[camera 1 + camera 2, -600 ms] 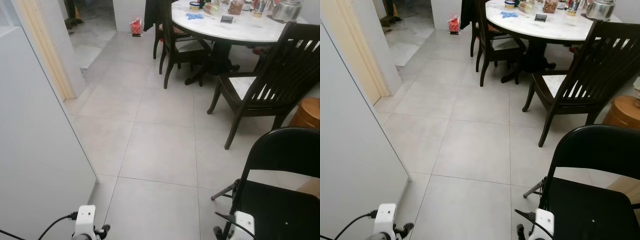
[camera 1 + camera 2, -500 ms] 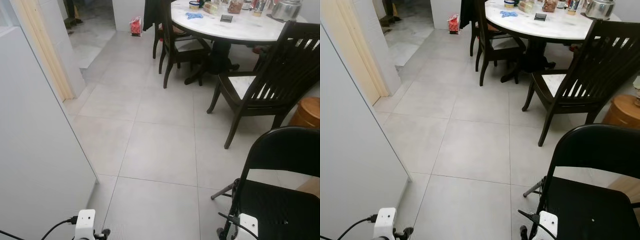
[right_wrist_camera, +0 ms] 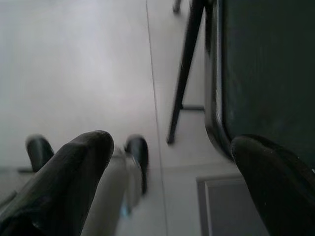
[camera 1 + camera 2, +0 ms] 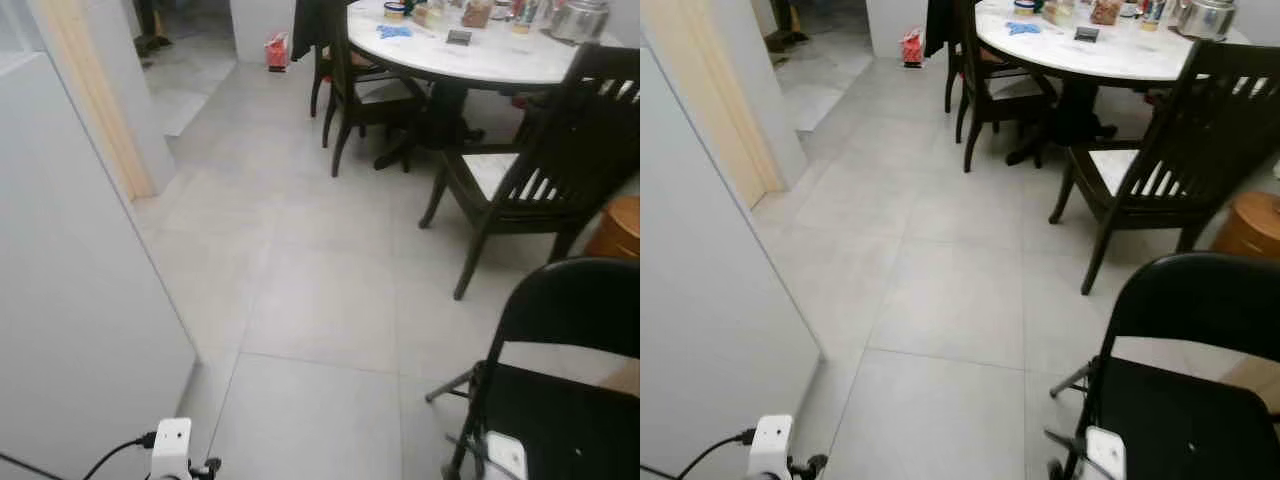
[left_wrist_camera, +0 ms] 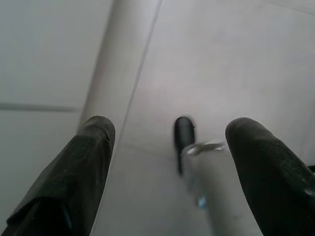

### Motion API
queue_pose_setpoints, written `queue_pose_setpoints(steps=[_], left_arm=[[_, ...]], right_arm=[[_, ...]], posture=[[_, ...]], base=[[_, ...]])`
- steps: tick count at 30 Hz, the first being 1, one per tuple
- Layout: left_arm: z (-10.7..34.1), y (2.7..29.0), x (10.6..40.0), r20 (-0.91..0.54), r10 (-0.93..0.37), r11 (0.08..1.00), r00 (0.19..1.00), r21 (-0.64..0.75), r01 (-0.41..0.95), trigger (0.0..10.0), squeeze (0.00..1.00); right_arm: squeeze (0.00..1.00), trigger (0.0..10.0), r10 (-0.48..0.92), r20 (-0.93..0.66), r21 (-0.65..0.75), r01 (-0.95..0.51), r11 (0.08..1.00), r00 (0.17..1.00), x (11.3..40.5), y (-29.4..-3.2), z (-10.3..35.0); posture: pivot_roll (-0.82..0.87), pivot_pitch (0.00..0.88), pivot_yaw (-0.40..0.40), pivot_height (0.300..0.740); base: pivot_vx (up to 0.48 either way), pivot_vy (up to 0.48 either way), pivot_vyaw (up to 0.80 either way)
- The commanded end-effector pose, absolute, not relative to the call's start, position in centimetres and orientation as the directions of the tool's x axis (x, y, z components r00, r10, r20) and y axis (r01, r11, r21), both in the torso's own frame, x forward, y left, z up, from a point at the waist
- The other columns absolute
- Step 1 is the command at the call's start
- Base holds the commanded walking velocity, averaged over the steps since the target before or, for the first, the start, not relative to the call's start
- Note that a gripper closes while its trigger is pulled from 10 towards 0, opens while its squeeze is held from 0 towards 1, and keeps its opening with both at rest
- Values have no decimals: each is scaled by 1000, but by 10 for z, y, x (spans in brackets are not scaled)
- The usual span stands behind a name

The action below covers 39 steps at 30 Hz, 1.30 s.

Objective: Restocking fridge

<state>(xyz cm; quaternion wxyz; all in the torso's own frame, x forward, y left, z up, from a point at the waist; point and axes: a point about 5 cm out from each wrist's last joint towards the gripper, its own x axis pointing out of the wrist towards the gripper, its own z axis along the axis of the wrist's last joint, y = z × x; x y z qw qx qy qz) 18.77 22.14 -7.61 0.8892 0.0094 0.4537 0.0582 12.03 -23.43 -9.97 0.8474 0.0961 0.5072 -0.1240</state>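
Walking/turning phase, views blurred. Both arms hang low, carrying nothing: left gripper [image 5: 167, 172] fingers spread wide, empty; right gripper [image 3: 167, 182] likewise wide, empty, just beside black folding metal chair [image 4: 560, 400].

Fridge: prob. the tall white flat panel [image 4: 70, 300] at robot's left, can't confirm; no stock items seen nr grippers.

To do well: steer clear of folding chair w/ right arm, steady camera before reaching.

Floor: large pale grey tiles [image 4: 320, 300], smooth. Round white-topped dining table [image 4: 1110, 55] w/ clutter, dark wooden slatted chairs [image 4: 1170, 150] ahead; doorway far left.
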Motion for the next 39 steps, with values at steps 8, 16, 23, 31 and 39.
queue_pose_setpoints(steps=[8,16,23,31,39], left_arm=[[-80,218,182,-824,110,992,556,59,-109,10000,0],[-80,218,182,-828,110,993,549,65,-100,10000,0],[-80,218,183,-829,111,993,549,70,-95,10000,0],[-79,219,183,-826,125,991,550,73,-116,10000,0],[-80,219,182,-828,127,990,547,72,-120,10000,0]], right_arm=[[0,10000,-102,-865,43,276,960,491,137,-231,-95],[0,10000,-93,-865,49,268,962,493,138,-229,-95],[0,10000,-85,-866,55,262,964,493,137,-229,-95],[0,10000,-83,-870,51,257,965,486,137,-229,-96],[0,10000,-81,-870,52,254,966,486,137,-229,-96]], posture=[[-34,0,-21,740],[-36,0,-23,740],[-33,0,-23,740],[-32,0,-23,740],[-33,0,-23,740]], base=[[0,0,800],[0,0,800],[0,0,800],[0,0,800],[0,0,800]])
